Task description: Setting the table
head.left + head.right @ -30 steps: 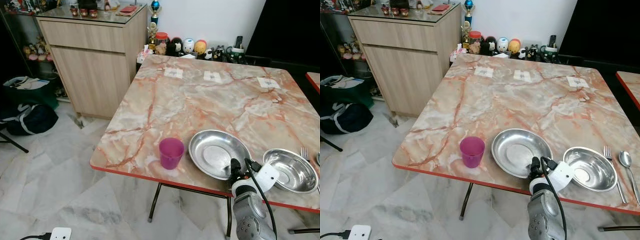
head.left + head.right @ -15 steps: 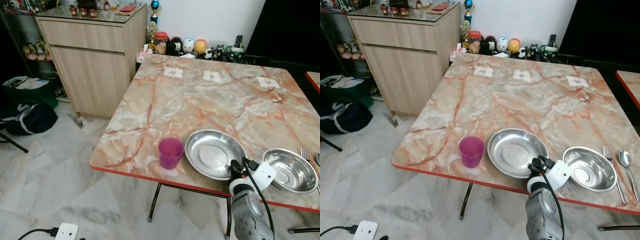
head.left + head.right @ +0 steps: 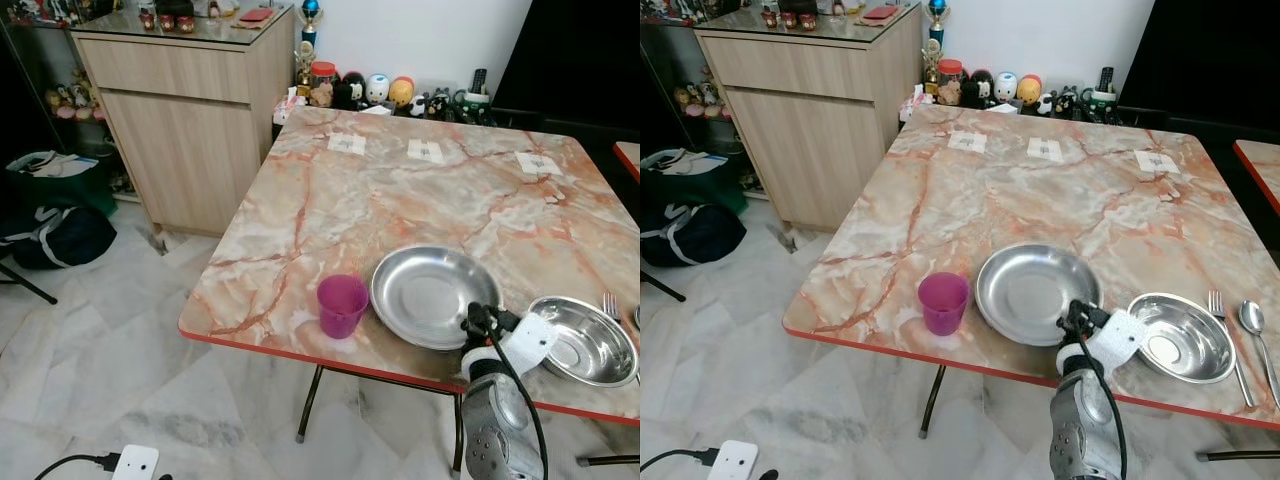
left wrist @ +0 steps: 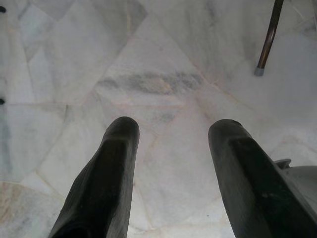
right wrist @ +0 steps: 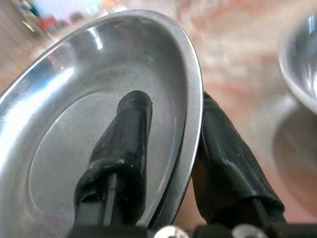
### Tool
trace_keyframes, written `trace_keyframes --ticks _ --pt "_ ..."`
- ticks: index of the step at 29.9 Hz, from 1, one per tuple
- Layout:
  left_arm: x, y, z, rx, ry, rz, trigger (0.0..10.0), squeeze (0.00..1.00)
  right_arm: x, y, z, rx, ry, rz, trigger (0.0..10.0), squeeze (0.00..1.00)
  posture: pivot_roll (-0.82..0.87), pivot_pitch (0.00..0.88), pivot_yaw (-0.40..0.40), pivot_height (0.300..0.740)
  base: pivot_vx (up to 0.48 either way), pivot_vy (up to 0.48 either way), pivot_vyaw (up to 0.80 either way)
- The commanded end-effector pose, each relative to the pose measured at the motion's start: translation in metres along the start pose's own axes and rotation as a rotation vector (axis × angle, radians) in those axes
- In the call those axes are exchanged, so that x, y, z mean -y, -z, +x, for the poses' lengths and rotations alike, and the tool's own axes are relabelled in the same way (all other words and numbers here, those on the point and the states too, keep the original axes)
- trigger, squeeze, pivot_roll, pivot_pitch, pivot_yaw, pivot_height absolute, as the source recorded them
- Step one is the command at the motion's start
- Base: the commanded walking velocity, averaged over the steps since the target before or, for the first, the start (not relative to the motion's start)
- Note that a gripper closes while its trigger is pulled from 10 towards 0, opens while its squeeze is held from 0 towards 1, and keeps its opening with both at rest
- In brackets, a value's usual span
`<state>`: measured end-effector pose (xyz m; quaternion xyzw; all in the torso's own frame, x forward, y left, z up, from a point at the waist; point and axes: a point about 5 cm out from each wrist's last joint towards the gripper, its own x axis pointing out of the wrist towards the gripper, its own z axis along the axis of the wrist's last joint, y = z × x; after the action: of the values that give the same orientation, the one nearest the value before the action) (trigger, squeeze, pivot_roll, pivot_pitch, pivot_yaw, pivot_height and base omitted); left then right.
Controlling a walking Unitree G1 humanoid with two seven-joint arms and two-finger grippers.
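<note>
Bags (image 3: 48, 215) sit on the floor far to the left, dark and partly cut off at the edge. Next to them stands a wooden cabinet (image 3: 190, 120); small things on its top are too tiny to tell apart. The left arm's white camera mount is held above the marble floor (image 3: 110, 340), its cord cut off at the bottom edge.

The left gripper (image 4: 173, 163) hangs over that floor with its two black fingers spread apart and nothing between them.

On the marble table (image 3: 400, 190), near the front edge, stands a pink cup (image 3: 342, 305), upright with its mouth up. Just beside it on the right is the big steel plate (image 3: 432, 295). It is round, so it has no long side; it tilts a little, with its hollow side up. The right gripper (image 5: 171, 148) pinches the plate's near rim, one finger inside the dish and one under it, and it hides that bit of rim.

Right of the gripper sits a steel bowl (image 3: 1178, 337), open side up. Past it lie a fork (image 3: 1226, 345) and a spoon (image 3: 1258, 345), side by side, with handles pointing toward the robot. Little toys (image 3: 1015, 90) line the far edge, too small to make out.
</note>
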<state>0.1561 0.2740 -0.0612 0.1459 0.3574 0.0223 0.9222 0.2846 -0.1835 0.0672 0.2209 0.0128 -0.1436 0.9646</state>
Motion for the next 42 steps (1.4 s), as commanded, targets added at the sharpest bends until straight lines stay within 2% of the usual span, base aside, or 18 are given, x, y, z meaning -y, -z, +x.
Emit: trace_keyframes --ticks 1,4,5,8,10,13,14,15,16,20,22,30,36,42 --pt "0.004 0.001 0.0 -0.008 0.01 0.01 10.0 0.0 -0.005 -0.014 0.001 0.078 -0.037 -0.017 0.0 0.0 0.15 0.0 -0.071 0.74 0.0 0.0 0.0" --pt "0.004 0.0 0.001 -0.003 0.001 0.014 10.0 0.0 -0.01 -0.021 0.001 0.133 -0.064 -0.093 0.0 0.0 0.15 0.0 -0.071 0.74 0.0 0.0 0.0" --pt "0.005 0.0 0.001 -0.003 0.0 0.015 10.0 0.0 -0.014 -0.026 0.001 0.182 -0.08 -0.133 0.0 0.0 0.15 0.0 -0.068 0.74 0.0 0.0 0.0" --pt "0.005 0.0 0.001 -0.004 -0.001 0.014 10.0 0.0 -0.018 -0.045 0.003 0.274 -0.088 -0.08 0.0 0.0 0.15 0.0 -0.068 0.74 0.0 0.0 0.0" --pt "0.005 0.0 0.001 -0.004 -0.002 0.013 10.0 0.0 -0.019 -0.048 0.003 0.287 -0.102 -0.058 0.0 0.0 0.15 0.0 -0.065 0.74 0.0 0.0 0.0" --pt "0.004 0.001 0.001 -0.01 -0.02 0.004 10.0 0.0 -0.02 -0.066 0.002 0.368 -0.124 -0.071 0.0 0.0 0.15 0.0 -0.062 0.74 0.0 0.0 0.0" --pt "0.004 0.002 0.001 -0.012 -0.024 -0.003 10.0 0.0 -0.018 -0.071 0.002 0.388 -0.113 -0.062 7.4 0.0 0.15 0.0 -0.06 0.74 0.0 0.0 0.0" --pt "0.004 0.002 0.001 -0.014 -0.027 -0.007 10.0 0.0 -0.017 -0.074 0.001 0.401 -0.105 -0.055 7.4 0.0 0.15 0.0 -0.06 0.74 0.0 0.0 0.0" --pt "0.004 0.002 0.0 -0.016 -0.03 -0.01 10.0 0.0 -0.015 -0.079 0.001 0.419 -0.098 -0.044 10.0 0.0 0.15 0.0 -0.06 0.74 0.0 0.0 0.0" --pt "0.002 0.004 0.0 -0.028 -0.031 -0.005 10.0 0.0 -0.013 -0.095 0.001 0.461 -0.101 0.067 10.0 0.0 0.14 0.0 -0.056 0.74 0.0 0.0 0.0" --pt "0.0 0.009 -0.002 -0.058 -0.046 -0.01 10.0 0.0 -0.02 -0.091 -0.001 0.417 -0.159 0.191 10.0 0.0 0.14 0.0 -0.055 0.74 0.0 0.0 0.0" --pt "0.0 0.017 -0.004 -0.124 -0.069 0.029 10.0 0.0 -0.038 -0.08 -0.007 0.359 -0.263 0.226 10.0 0.0 0.15 0.011 -0.054 0.74 0.0 0.0 0.0" --pt "0.001 0.02 -0.004 -0.141 -0.072 0.03 10.0 0.0 -0.035 -0.081 -0.007 0.349 -0.271 0.237 10.0 0.0 0.15 0.009 -0.055 0.74 0.0 -0.217 0.0" --pt "-0.004 0.016 -0.002 -0.146 -0.074 0.051 10.0 0.0 -0.039 -0.078 -0.005 0.367 -0.267 0.272 10.0 0.0 0.18 0.0 -0.001 0.74 0.0 -0.284 0.0"
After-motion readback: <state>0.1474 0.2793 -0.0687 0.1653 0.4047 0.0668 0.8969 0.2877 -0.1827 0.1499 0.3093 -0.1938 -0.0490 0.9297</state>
